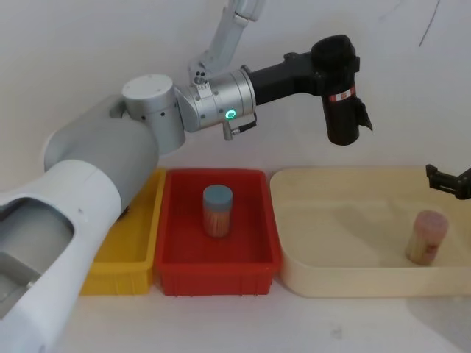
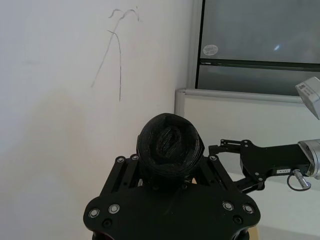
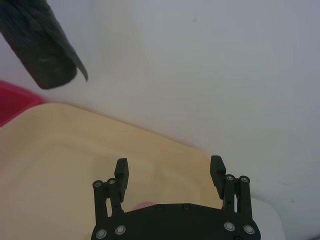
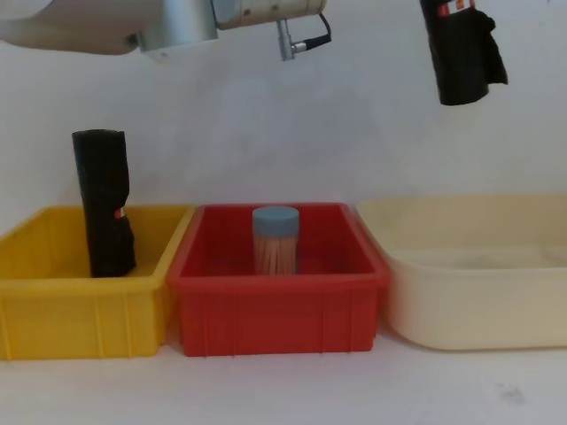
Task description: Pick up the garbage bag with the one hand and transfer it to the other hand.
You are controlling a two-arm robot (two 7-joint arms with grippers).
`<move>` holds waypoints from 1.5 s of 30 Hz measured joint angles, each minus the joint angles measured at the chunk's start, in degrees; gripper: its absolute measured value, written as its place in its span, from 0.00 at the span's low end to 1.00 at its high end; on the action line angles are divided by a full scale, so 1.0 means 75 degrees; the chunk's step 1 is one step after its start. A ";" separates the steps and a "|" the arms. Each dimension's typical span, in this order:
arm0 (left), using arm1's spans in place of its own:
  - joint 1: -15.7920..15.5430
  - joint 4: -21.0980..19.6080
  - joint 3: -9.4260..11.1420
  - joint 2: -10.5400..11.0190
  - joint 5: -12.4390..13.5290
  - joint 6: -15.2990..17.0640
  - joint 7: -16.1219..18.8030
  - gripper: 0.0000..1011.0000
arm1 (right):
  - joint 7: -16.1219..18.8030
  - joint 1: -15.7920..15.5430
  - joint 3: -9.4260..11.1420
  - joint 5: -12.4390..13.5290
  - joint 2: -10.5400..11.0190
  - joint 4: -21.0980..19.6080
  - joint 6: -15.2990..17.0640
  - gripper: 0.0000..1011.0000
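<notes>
The garbage bag (image 1: pixel 343 118), a black cylindrical roll with a small red-and-white label band, hangs upright in mid-air, high above the counter (image 4: pixel 283 390). It touches none of the containers below. In the chest view it is over the left part of a beige tray (image 4: pixel 461 328). A loose flap of black plastic sticks out near its lower end.

The left tool (image 1: pixel 333 65), on the arm whose wrist glows green, is clenched around the roll's upper part. In the left wrist view the roll's coiled end (image 2: pixel 170 142) sits between the black fingers.

The right tool (image 1: pixel 446 180) is low at the right edge of the head view, over the beige tray and well apart from the roll. Its two fingers are spread wide with nothing between them, as the right wrist view (image 3: pixel 170 172) shows.

A jar with a pinkish lid (image 1: pixel 427 237) stands in the beige tray. To the left of the tray is a red bin (image 1: pixel 217 278) holding a clear jar with a grey-blue lid (image 1: pixel 217 210). Further left is a yellow bin (image 4: pixel 80 323), where a second black roll (image 4: pixel 104 204) stands upright.
</notes>
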 joint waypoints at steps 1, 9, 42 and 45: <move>-0.0027 0.0065 0.0008 -0.0025 -0.0011 -0.0017 -0.0027 0.40 | 0.0019 -0.0001 0.0002 0.0003 0.0002 -0.0010 -0.0019 0.99; -0.0231 0.0526 0.0076 -0.0202 -0.0091 -0.0169 -0.0217 0.40 | 0.0293 0.0018 0.0010 0.0079 0.0003 -0.0245 -0.0251 0.99; -0.0459 0.1039 0.0147 -0.0399 -0.0177 -0.0332 -0.0417 0.40 | 0.0789 0.1203 -0.1318 -0.0243 -0.0676 -0.0782 -0.0773 0.99; -0.0461 0.1045 0.0149 -0.0401 -0.0179 -0.0334 -0.0419 0.40 | 0.0669 0.1306 -0.1458 -0.0410 -0.0775 -0.0634 -0.0773 0.99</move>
